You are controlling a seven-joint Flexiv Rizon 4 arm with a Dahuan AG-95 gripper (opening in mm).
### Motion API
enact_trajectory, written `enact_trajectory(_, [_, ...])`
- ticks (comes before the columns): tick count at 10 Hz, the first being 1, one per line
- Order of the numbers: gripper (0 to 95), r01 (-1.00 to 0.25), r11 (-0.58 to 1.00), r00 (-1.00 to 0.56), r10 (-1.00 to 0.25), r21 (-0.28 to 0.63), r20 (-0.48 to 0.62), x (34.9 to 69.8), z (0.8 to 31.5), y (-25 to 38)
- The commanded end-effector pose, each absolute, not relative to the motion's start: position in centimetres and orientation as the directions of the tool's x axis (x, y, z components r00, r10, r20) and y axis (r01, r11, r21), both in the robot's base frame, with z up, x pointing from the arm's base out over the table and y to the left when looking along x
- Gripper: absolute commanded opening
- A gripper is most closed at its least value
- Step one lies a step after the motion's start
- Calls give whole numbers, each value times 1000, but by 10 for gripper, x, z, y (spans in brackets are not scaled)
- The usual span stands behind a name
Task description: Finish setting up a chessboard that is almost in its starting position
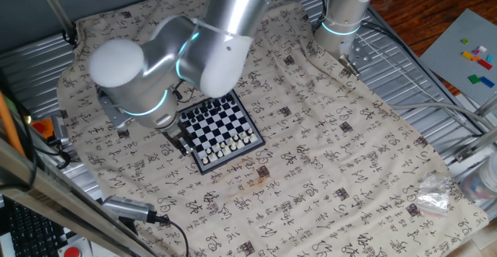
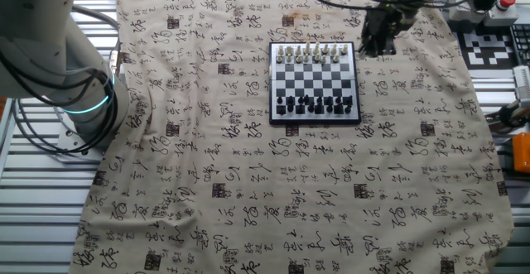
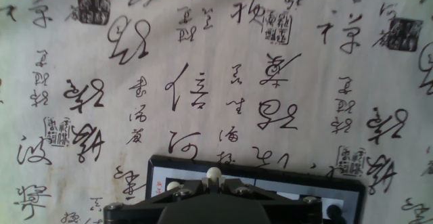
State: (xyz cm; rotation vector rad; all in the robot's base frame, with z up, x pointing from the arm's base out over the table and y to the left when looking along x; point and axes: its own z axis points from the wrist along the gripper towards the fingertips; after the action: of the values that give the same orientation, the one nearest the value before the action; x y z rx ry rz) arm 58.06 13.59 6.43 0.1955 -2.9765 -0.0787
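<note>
The chessboard (image 1: 220,125) lies on the printed cloth, with white pieces (image 1: 230,145) along its near edge. In the other fixed view the chessboard (image 2: 315,77) has white pieces (image 2: 313,53) along the top and dark pieces (image 2: 319,104) along the bottom. My gripper (image 1: 179,140) hangs just off the board's corner on the white side, and in the other fixed view it (image 2: 377,39) is beside the top right corner. In the hand view the gripper (image 3: 214,181) is shut on a small white piece (image 3: 214,175), above the board's dark frame (image 3: 270,170).
A cloth with black calligraphy (image 1: 334,164) covers the table. A second arm's base (image 1: 342,16) stands at the back. A grey baseplate with bricks (image 1: 466,51) and a plastic bag (image 1: 435,196) lie to the right. A red button (image 2: 505,1) sits beyond the cloth.
</note>
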Motion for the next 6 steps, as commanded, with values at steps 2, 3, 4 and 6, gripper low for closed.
enact_trajectory(2, [0, -113, 991, -981, -122, 65, 150, 573, 61, 138])
enact_trajectory(3, [0, -113, 991, -981, -122, 65, 150, 572, 60, 139])
enact_trajectory(4, [0, -110, 992, -982, -119, 64, 149, 570, 58, 141])
enact_trajectory(6, [0, -108, 992, -982, -116, 62, 150, 568, 56, 143])
